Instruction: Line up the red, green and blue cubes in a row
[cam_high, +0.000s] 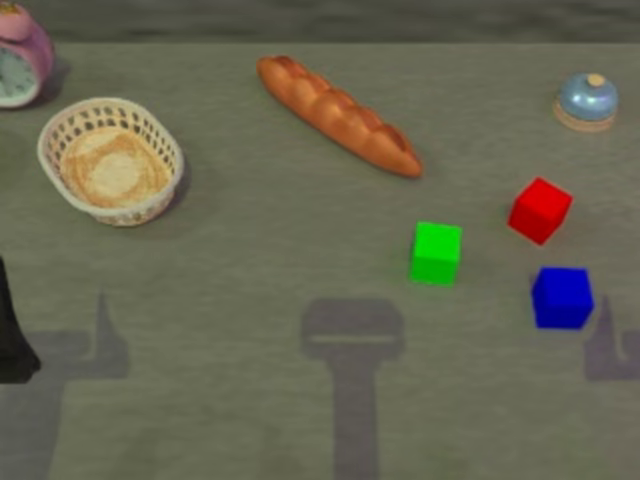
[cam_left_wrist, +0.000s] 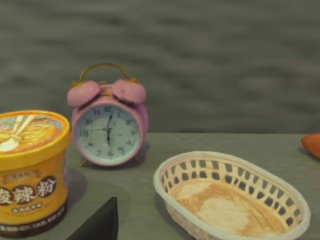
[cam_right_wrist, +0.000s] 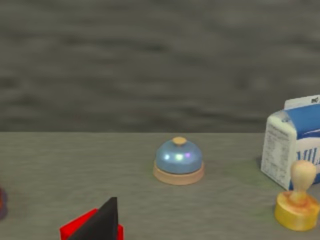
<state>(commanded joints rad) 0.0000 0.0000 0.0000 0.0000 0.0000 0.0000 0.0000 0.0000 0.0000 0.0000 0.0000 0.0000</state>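
Observation:
Three cubes lie on the right half of the table in the top view. The green cube (cam_high: 436, 252) is nearest the middle. To its right and farther back sits the red cube (cam_high: 540, 210), turned at an angle. The blue cube (cam_high: 561, 297) is in front of the red one, near the right edge. My left arm (cam_high: 12, 335) is parked at the left edge, and its gripper (cam_left_wrist: 100, 226) points at the basket and clock. My right arm is outside the top view. The right gripper (cam_right_wrist: 102, 222) hangs in front of the red cube (cam_right_wrist: 70, 227), partly covering it.
A bread loaf (cam_high: 338, 114) lies diagonally at the back centre. A white basket (cam_high: 110, 160) and a pink alarm clock (cam_high: 20, 55) stand at the back left, with a yellow noodle tub (cam_left_wrist: 30, 170) beside them. A bell (cam_high: 586, 100), milk carton (cam_right_wrist: 295, 142) and wooden stamp (cam_right_wrist: 298, 202) stand at the back right.

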